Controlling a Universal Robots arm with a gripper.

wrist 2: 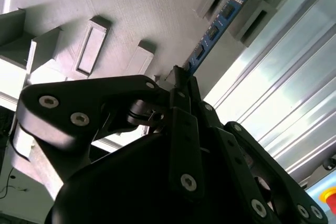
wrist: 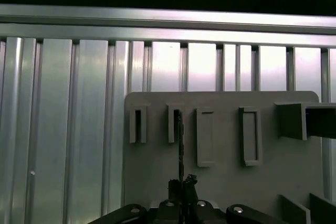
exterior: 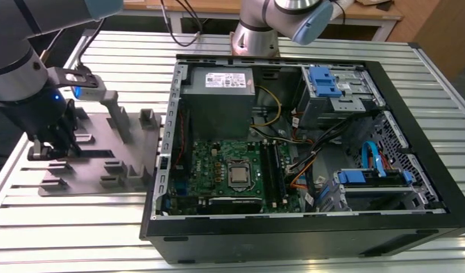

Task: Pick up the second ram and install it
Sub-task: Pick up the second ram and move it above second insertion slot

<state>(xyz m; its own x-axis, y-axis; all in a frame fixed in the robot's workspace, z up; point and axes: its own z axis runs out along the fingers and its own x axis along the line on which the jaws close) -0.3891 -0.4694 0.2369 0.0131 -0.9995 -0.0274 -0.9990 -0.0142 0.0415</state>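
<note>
The second ram point(wrist 2: 212, 30) is a thin board with black chips. It is held on edge above the grey fixture plate point(wrist 2: 131, 3), its far end over two grey blocks. In the first wrist view I see the ram point(wrist: 180, 145) edge-on as a dark line that ends over a slotted block. My gripper point(wrist 2: 181, 80) is shut on the ram's near end, fingers pressed to both faces. In the exterior view the gripper point(exterior: 44, 152) hangs low over the fixture plate point(exterior: 95, 165) at the exterior view's left.
The open computer case point(exterior: 414, 187) lies to the exterior view's right of the fixture, with the motherboard point(exterior: 217, 165), its long memory slots point(exterior: 274, 170), cables and blue drive brackets inside. A second arm's base point(exterior: 255, 34) stands behind the case. The ribbed metal table point(wrist: 63, 129) surrounds everything.
</note>
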